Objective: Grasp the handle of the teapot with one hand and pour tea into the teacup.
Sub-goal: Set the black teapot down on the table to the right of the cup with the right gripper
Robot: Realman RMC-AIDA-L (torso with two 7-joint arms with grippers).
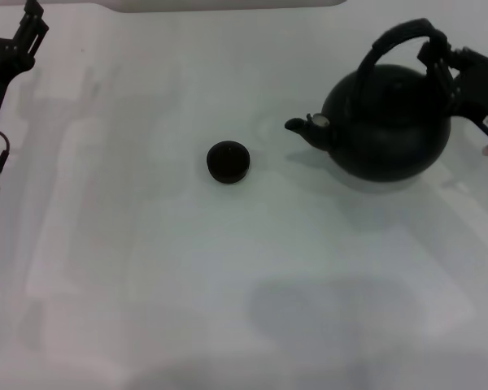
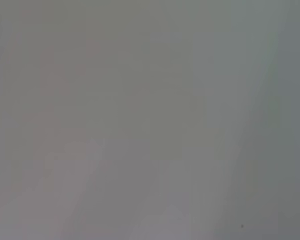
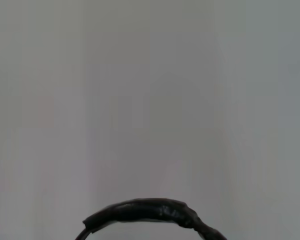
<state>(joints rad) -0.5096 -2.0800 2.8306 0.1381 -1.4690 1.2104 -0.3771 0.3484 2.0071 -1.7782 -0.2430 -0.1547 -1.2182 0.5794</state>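
The large round black teapot [image 1: 386, 122] is held just above the right of the white table, its short spout [image 1: 302, 127] pointing left toward the teacup. The small dark round teacup [image 1: 228, 161] sits alone near the table's middle, well apart from the spout. The thick black arched handle [image 1: 398, 41] spans the teapot's top. In the right wrist view the handle [image 3: 150, 211] shows as an arc at the edge. My right gripper [image 1: 439, 57] is at the handle's right end. My left gripper [image 1: 32, 28] is parked at the far left. No tea is in view.
The white tabletop [image 1: 228, 284] stretches wide around the cup. A pale object's edge [image 1: 228, 4] lies along the far side. The left wrist view shows only bare table surface [image 2: 150, 120].
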